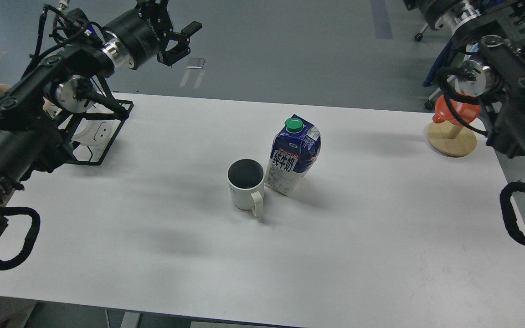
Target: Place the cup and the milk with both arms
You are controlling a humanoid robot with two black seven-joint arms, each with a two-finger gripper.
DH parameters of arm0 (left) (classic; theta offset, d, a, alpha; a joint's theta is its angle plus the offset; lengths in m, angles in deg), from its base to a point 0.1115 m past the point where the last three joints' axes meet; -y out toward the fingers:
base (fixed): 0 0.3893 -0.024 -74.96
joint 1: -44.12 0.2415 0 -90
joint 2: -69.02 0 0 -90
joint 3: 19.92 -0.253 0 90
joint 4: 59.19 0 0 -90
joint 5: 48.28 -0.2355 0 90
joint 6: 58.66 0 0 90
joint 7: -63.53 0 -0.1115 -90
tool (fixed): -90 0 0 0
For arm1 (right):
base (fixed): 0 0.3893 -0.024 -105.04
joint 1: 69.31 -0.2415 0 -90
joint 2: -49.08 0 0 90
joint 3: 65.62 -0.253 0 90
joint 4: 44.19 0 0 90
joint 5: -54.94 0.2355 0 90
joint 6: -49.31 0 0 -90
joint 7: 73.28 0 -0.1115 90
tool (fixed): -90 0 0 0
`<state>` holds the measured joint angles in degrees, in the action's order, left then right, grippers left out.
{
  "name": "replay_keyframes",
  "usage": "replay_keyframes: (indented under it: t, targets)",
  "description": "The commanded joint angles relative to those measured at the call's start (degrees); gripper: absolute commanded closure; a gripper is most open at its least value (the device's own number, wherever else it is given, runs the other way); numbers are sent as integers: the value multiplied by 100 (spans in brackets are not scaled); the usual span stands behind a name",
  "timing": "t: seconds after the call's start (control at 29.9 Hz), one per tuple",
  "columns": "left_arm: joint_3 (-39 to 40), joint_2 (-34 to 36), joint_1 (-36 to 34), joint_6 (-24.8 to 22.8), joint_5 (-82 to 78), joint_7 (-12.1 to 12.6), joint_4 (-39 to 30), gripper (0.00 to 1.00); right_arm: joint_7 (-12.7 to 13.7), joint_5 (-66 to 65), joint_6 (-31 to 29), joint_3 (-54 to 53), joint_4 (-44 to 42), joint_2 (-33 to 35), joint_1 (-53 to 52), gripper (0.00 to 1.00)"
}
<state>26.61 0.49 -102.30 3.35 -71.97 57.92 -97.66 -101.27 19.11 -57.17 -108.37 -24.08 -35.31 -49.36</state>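
A white ribbed cup (245, 187) with a dark inside stands upright near the middle of the white table (153, 237), handle toward me. A blue milk carton (293, 155) with a green cap stands right beside it, touching or nearly so. My left gripper (179, 33) is open and empty, raised high beyond the table's far left edge, far from both. My right arm (495, 64) rises at the upper right; its gripper is cut off by the top edge.
A black wire rack (107, 136) with a white cup (95, 131) stands at the far left, partly behind my left arm. A wooden mug tree (451, 139) with an orange cup (458, 110) stands at the far right, partly behind my right arm.
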Motion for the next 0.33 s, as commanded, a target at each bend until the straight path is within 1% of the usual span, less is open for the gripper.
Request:
replay_keyframes:
  t: [0.0,0.03,0.1,0.2,0.3]
  targets:
    - [-3,-240,-1,-1,102,-27,383,2,-1,260,-5,-23,-192,-358,237,2]
    - [-3,-258,-1,-1,110,-45,445,2,-1,260,4,-23,-183,-403,299,2]
    - [-21,-372,-1,-1,102,-220,629,2,-1,269,66,-31,-166,-491,483,1]
    - [-56,-407,34,-1,102,-335,648,2,-1,269,48,-31,-96,-500,615,1]
    - [-12,-407,87,-1,110,-335,648,2,-1,269,48,-31,27,-500,695,1]
